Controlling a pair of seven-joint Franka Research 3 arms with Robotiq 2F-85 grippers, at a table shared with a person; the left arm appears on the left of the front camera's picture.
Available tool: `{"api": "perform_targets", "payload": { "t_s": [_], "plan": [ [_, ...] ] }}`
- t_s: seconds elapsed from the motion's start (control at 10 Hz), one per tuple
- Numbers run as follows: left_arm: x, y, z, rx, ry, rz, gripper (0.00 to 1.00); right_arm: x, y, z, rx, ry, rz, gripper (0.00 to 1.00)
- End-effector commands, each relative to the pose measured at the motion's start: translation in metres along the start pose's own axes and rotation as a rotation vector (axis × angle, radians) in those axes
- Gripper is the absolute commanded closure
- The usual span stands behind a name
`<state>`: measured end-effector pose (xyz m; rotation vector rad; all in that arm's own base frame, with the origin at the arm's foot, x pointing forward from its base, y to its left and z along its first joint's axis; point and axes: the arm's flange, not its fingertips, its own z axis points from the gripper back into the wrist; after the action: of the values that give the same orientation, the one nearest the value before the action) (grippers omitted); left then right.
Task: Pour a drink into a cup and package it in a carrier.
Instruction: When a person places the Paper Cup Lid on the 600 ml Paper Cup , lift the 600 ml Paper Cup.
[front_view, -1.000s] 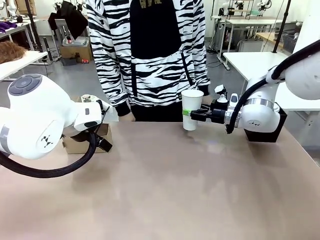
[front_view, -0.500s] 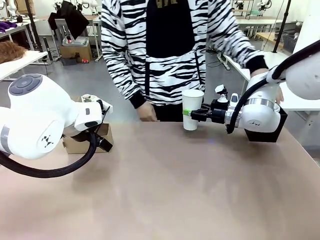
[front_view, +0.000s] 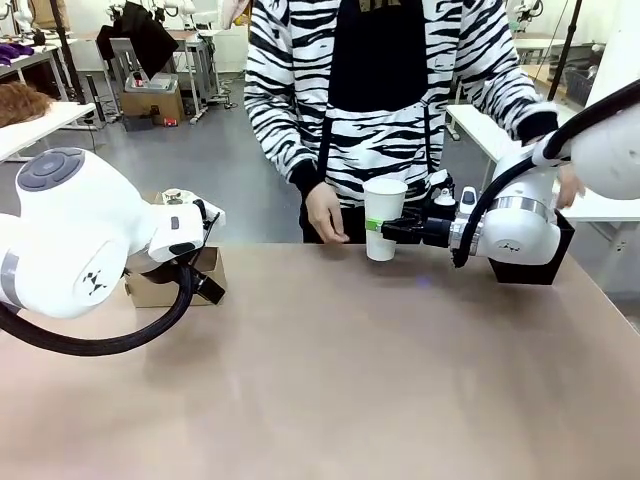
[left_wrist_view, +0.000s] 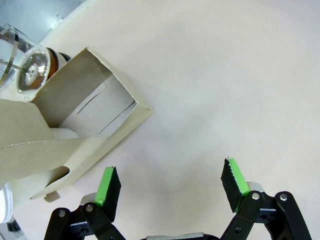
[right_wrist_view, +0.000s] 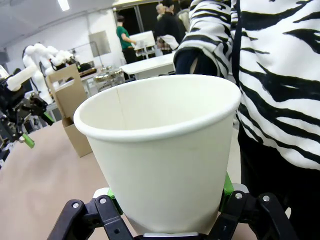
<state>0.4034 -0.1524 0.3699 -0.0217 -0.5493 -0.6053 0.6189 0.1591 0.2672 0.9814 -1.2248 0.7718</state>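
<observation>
The pouring step has not started, I think. The right hand (front_view: 386, 228) is shut on the white cup (front_view: 384, 216) and holds it upright, low over the far side of the table (front_view: 350, 380). Seen from the right wrist, the cup looks empty inside.

The left hand (left_wrist_view: 170, 182) is spread wide with nothing in it. It hangs over bare table just beside the brown carrier (left_wrist_view: 90, 115). The glass jug (left_wrist_view: 31, 67) with the brown drink (left_wrist_view: 50, 55) stands right behind the carrier, touching it or almost.

Next, the jug has to be picked up and tipped over the cup. That calls for a firm grip and a slow tilt, or the drink may spill. The carrier stands in front of the jug, so reaching it may be tight.

The cup is close to the far edge, and the person's hand (front_view: 325, 213) is just beside it. The middle of the table has lots of open room.
</observation>
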Motion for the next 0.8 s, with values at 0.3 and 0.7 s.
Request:
{"api": "perform_targets", "payload": {
  "t_s": [0.3, 0.7],
  "plan": [
    [-0.0001, 0.0003, 0.0005, -0.002, -0.002, 0.001, 0.00, 0.0026, 0.0016, -0.0026, -0.005, -0.001, -0.004, 0.20],
    [-0.0001, 0.0003, 0.0005, -0.002, -0.002, 0.001, 0.00, 0.0026, 0.0016, -0.0026, -0.005, -0.001, -0.004, 0.20]
  ]
}}
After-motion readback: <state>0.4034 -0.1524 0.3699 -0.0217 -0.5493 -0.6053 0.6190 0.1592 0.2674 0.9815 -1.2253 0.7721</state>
